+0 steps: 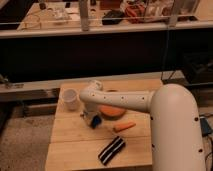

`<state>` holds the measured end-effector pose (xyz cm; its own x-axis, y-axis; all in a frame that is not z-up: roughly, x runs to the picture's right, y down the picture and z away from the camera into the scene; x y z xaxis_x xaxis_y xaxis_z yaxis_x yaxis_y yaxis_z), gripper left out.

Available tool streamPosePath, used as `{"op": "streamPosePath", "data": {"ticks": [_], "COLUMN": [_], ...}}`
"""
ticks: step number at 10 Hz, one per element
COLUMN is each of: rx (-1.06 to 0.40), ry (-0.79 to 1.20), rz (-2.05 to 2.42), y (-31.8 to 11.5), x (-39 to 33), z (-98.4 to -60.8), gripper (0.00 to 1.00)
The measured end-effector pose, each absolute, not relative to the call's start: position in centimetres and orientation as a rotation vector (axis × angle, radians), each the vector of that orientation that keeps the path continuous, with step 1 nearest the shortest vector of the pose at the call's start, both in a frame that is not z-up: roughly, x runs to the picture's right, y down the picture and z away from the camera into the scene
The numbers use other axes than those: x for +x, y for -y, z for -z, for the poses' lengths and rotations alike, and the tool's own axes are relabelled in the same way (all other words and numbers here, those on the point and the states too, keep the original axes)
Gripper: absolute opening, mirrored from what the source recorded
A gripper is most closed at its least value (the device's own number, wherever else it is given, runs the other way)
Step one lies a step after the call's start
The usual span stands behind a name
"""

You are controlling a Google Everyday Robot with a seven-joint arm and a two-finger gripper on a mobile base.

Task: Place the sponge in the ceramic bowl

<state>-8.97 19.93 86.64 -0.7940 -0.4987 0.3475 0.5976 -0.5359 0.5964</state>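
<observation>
The small blue sponge lies on the wooden table just left of the ceramic bowl, which is round, brown outside and orange-brown inside. My gripper hangs down from the white arm directly over the sponge and partly hides it. The sponge sits low at the table surface, right at the gripper's tip. The arm crosses over the bowl's far rim and covers part of it.
A white cup stands at the table's back left. An orange carrot-like stick lies right of the sponge, and a black flat item with white stripes lies near the front edge. A dark rail and cluttered bench run behind the table.
</observation>
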Motion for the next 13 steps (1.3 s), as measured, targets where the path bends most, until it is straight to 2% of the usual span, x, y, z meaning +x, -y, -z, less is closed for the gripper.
{"op": "streamPosePath", "data": {"ticks": [3, 7, 8, 11, 13], "rx": [-0.181, -0.045, 0.028, 0.115, 0.117], "ry": [0.967, 0.918, 0.871, 0.746, 0.652], "rz": [2.306, 2.341, 2.358, 2.362, 2.345], "y": [-20.0, -16.9, -14.0, -7.6, -3.0], "x": [-9.0, -9.8, -10.0, -8.7, -5.9], "z": [-86.5, -84.4, -81.8, -77.5, -76.3], "gripper": [0.00, 0.00, 0.00, 0.00, 0.00]}}
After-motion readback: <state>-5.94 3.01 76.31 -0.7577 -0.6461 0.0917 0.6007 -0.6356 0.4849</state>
